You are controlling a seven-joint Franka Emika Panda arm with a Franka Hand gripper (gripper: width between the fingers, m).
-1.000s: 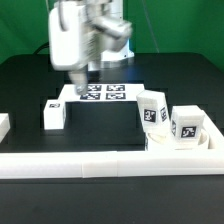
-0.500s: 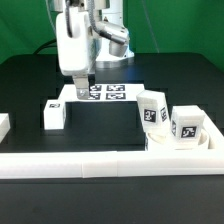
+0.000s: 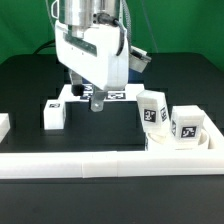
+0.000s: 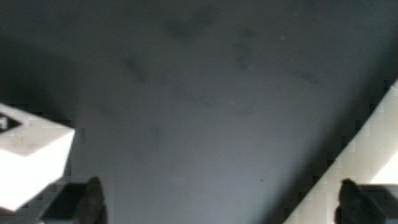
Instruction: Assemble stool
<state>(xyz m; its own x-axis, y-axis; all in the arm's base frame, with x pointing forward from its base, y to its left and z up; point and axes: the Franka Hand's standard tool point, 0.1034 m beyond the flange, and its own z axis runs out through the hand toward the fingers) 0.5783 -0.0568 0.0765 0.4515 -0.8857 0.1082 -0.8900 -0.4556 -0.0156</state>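
Three white blocky stool legs with black-and-white tags stand on the black table. One leg (image 3: 53, 114) is at the exterior view's left, and two legs (image 3: 152, 109) (image 3: 186, 124) are at its right by the rail corner. My gripper (image 3: 97, 103) hangs low over the table between the left leg and the right pair, in front of the marker board (image 3: 112, 94). In the wrist view my gripper (image 4: 222, 205) is open and empty, its fingertips (image 4: 80, 200) wide apart over bare table, with a white leg (image 4: 27, 150) beside one finger. The round seat is in view under the two right legs.
A long white border rail (image 3: 90, 163) runs along the front and turns up at the exterior view's right (image 3: 215, 142). A small white piece (image 3: 4, 124) sits at the far left edge. A white surface (image 4: 377, 140) shows at one edge of the wrist view; I cannot tell what it is.
The arm has come down. The gripper has moved from above the marker board to low over the table. The legs have not moved.
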